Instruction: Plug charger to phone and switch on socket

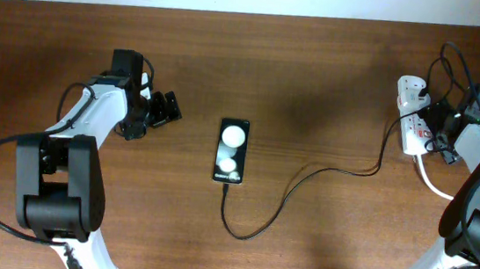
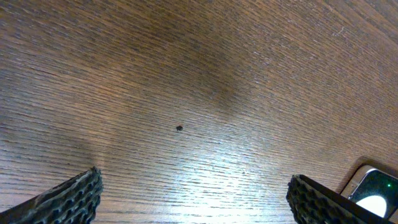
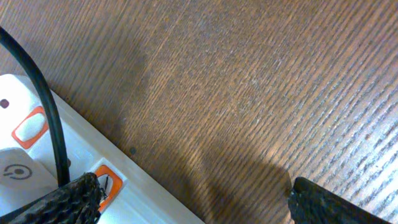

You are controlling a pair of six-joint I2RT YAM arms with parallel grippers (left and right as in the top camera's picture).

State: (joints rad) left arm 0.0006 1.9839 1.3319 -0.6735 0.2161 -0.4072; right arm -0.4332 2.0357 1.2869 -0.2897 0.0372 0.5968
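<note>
1. One phone (image 1: 231, 151) lies flat near the middle of the wooden surface (image 1: 317, 62), long side running away from the robot; its dark face shows two white round spots, one above the other.
2. One charger (image 1: 306, 178), a thin black cable, meets the phone's near short edge, loops toward the robot, then runs right and up to the socket (image 1: 414, 116); whether the tip is fully seated in the phone cannot be told.
3. One socket, a white strip, lies at the far right of the surface; one thick white cord (image 1: 430, 179) leaves its near end.
4. In the right wrist view two orange-red switch marks (image 3: 30, 127) show on the strip, with the black cable crossing over its white body.
5. Two arms are in view, one on each side.
6. The left pincer (image 1: 167, 110) sits to the left of the phone and apart from it, spread wide and holding nothing; its own camera shows bare wood between the fingers (image 2: 68, 199) and one corner of the phone at the lower right.
7. The right pincer (image 1: 434, 140) is at the socket, also spread wide and holding nothing; its left finger overlaps the strip beside one switch mark, while its right finger is over bare wood.
</note>
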